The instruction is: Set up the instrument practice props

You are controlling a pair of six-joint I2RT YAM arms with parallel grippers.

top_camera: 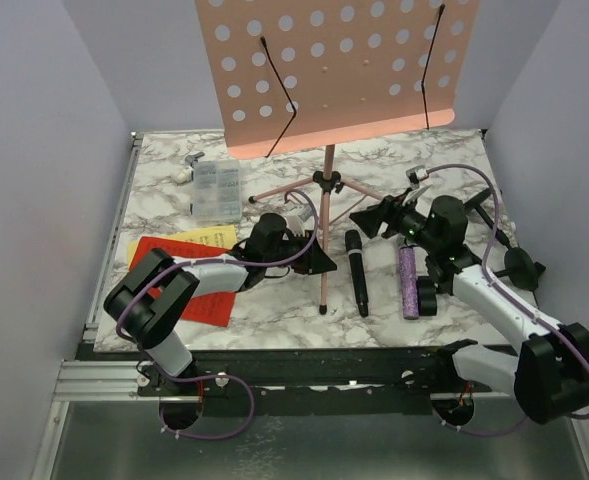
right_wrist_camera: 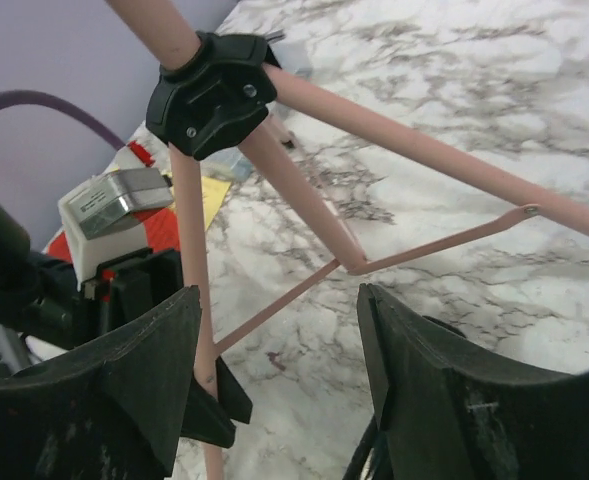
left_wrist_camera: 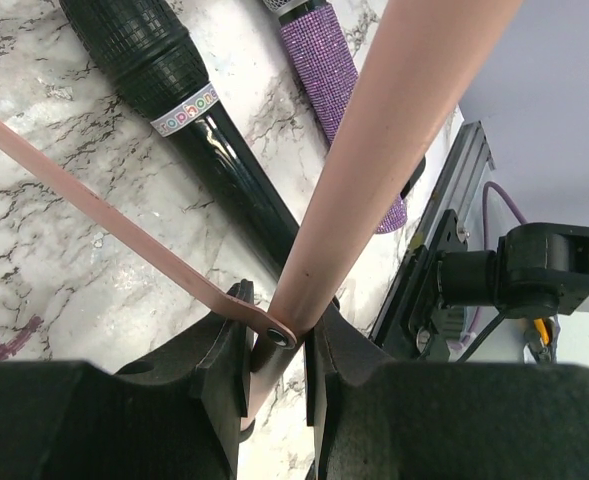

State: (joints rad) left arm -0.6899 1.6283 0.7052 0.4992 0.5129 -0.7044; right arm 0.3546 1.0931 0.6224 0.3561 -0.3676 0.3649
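The pink perforated music rack (top_camera: 339,65) stands on its thin tripod (top_camera: 327,182) at mid-table. My left gripper (top_camera: 319,260) is shut on the tripod's front leg (left_wrist_camera: 374,170), near the joint with a flat brace (left_wrist_camera: 104,215). My right gripper (top_camera: 376,222) is open and empty, just right of the tripod, facing its black hub (right_wrist_camera: 209,90). One leg (right_wrist_camera: 199,300) runs by its left finger. The black microphone (top_camera: 357,272) and the purple glitter microphone (top_camera: 408,280) lie side by side right of the front leg. Red (top_camera: 189,285) and yellow (top_camera: 202,238) sheets lie under my left arm.
A clear compartment box (top_camera: 217,190) lies at the back left beside small white parts (top_camera: 186,172). A black round-based mic holder (top_camera: 522,265) lies at the right edge behind my right arm. The grey back wall stands right behind the rack.
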